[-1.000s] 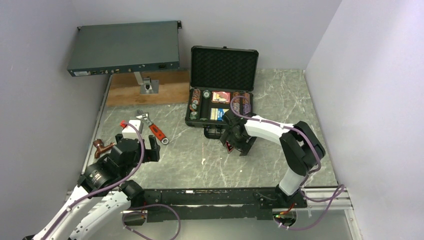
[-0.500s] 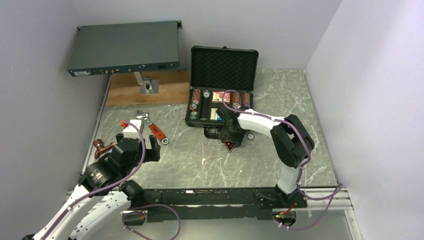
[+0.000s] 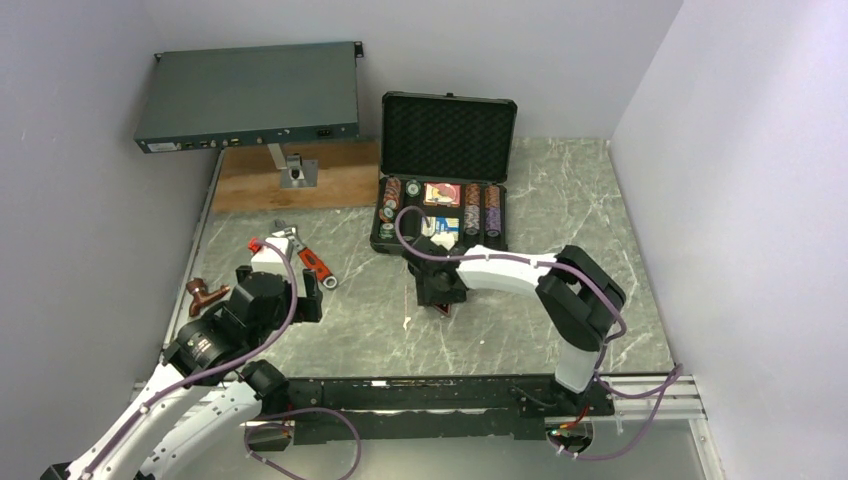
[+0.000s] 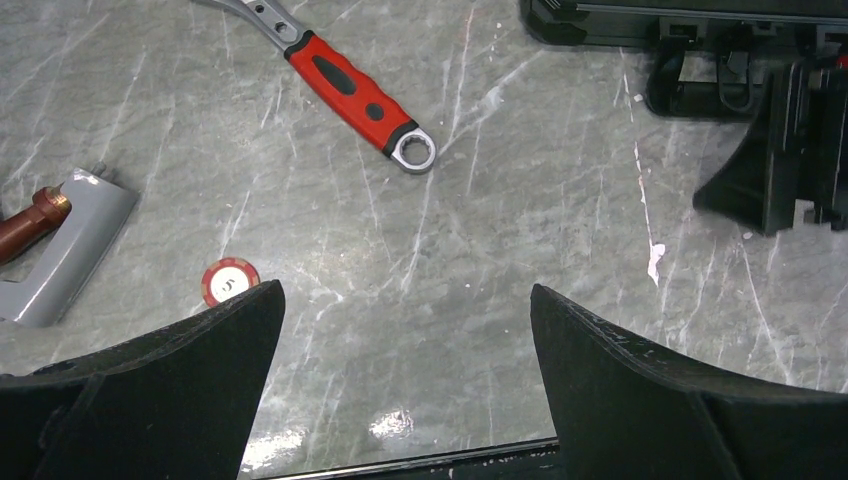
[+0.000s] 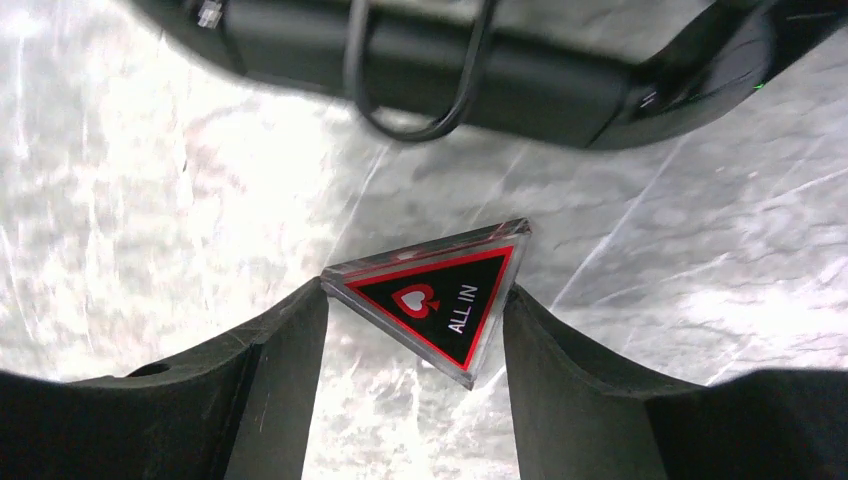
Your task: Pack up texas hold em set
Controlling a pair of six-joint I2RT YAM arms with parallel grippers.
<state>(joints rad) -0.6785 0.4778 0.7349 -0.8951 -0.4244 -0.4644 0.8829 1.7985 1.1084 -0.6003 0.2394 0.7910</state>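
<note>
The black case (image 3: 440, 243) stands open at the back, its foam lid (image 3: 448, 135) upright. Striped chips (image 3: 391, 205) and the blue-yellow card box (image 3: 438, 227) lie in its tray. My right gripper (image 3: 441, 297) is in front of the case, shut on the red-edged triangular "ALL IN" token (image 5: 435, 300), which sits tilted between the fingers (image 5: 415, 292) low over the table. My left gripper (image 4: 405, 290) is open and empty over bare table at the left (image 3: 300, 292). One loose red chip (image 4: 230, 281) lies by its left finger.
A red-handled wrench (image 4: 350, 95) (image 3: 312, 262) lies left of the case. A grey metal piece with a brown handle (image 4: 60, 250) lies far left. The grey electronics box (image 3: 250, 95) stands on a wooden board (image 3: 330, 180) at the back left. The case's black handle with a wire loop crosses the right wrist view.
My right gripper has moved left along the front of the case with the token in it. The left gripper has not moved and stays open.
</note>
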